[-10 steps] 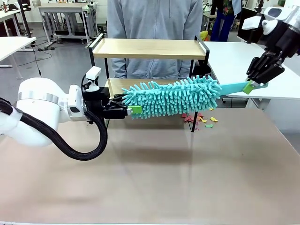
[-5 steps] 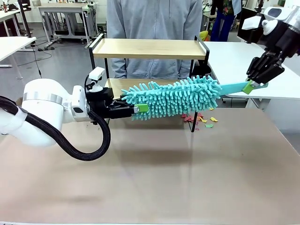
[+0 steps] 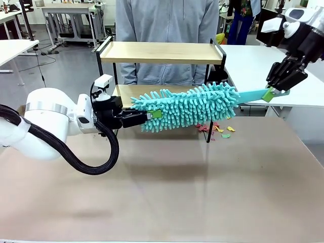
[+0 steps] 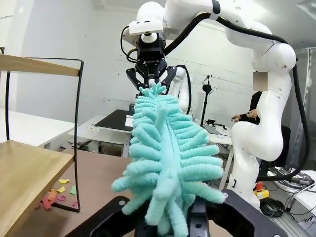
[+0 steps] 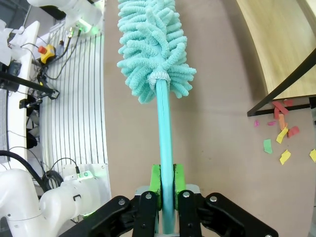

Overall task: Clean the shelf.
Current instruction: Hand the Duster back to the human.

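Duster held at both ends in front of the shelf.

The shelf stands at the table's far side, before a person. The right gripper pinches the flat handle of the teal duster; the left gripper is pressed together on the duster's fluffy tip. The duster spans the lower tier's front. Coloured paper scraps lie on the table beside the shelf's right leg.
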### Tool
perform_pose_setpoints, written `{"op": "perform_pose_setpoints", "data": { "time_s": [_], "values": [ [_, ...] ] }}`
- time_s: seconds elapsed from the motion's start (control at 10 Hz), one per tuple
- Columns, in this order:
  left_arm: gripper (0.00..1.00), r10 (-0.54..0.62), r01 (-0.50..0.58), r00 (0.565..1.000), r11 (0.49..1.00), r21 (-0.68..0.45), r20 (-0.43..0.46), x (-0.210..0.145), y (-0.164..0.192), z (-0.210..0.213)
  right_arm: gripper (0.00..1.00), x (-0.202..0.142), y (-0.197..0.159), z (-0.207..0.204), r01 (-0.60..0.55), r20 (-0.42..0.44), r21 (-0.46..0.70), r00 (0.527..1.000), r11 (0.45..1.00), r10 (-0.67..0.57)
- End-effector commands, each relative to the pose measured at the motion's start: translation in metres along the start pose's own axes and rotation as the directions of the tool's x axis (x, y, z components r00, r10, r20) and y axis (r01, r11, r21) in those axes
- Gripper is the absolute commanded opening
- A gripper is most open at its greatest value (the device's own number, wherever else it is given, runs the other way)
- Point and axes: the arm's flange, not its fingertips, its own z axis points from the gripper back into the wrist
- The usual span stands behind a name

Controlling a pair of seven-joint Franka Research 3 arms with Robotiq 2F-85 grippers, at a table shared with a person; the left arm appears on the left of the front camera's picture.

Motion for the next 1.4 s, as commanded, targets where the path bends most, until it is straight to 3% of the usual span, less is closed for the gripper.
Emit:
{"op": "perform_pose_setpoints", "data": {
  "time_s": [0.0, 0.2, 0.3, 0.4, 0.5, 0.6, 0.7, 1.0, 1.3],
  "values": [
    [0.00, 0.020, -0.020, 0.999, 1.000, -0.011, 0.045, 0.005, -0.001, 0.004, 0.13, 0.000, -0.001, 0.003, -0.003, 0.007, -0.017, 1.000, 1.000, 0.003],
    [0.00, 0.034, -0.032, 0.998, 0.998, -0.061, 0.044, 0.007, -0.002, 0.007, 0.13, 0.000, -0.001, 0.003, -0.003, 0.007, -0.017, 1.000, 1.000, 0.003],
    [0.00, 0.079, -0.079, 0.997, 0.996, -0.050, -0.009, 0.007, -0.007, 0.008, 0.13, 0.000, -0.001, 0.003, -0.003, 0.007, -0.017, 1.000, 1.000, 0.003],
    [0.00, 0.012, -0.012, 1.000, 1.000, -0.011, 0.014, 0.002, 0.000, 0.002, 0.33, 0.002, 0.001, -0.001, -0.004, -0.001, 0.003, 1.000, 1.000, 0.004],
    [0.00, 0.012, -0.012, 1.000, 1.000, -0.011, 0.014, 0.002, 0.000, 0.002, 0.70, 0.008, 0.005, 0.005, -0.015, -0.021, 0.009, 1.000, 1.000, 0.015],
    [0.00, 0.012, -0.012, 1.000, 1.000, -0.011, 0.014, 0.002, 0.000, 0.002, 0.71, 0.012, 0.012, 0.014, -0.039, 0.027, 0.002, 0.999, 0.999, 0.039],
    [0.00, 0.012, -0.012, 1.000, 1.000, -0.011, 0.014, 0.002, 0.000, 0.002, 1.00, 0.014, 0.018, 0.026, -0.073, 0.084, -0.021, 0.994, 0.997, 0.075],
    [0.00, 0.012, -0.012, 1.000, 1.000, -0.011, 0.014, 0.002, 0.000, 0.002, 1.00, 0.004, 0.051, 0.071, -0.096, 0.270, -0.196, 0.951, 0.976, 0.148],
    [0.00, 0.012, -0.012, 1.000, 1.000, -0.011, 0.014, 0.002, 0.000, 0.002, 1.00, -0.039, 0.080, 0.111, -0.062, 0.469, -0.286, 0.862, 0.956, 0.196]
  ]
}}
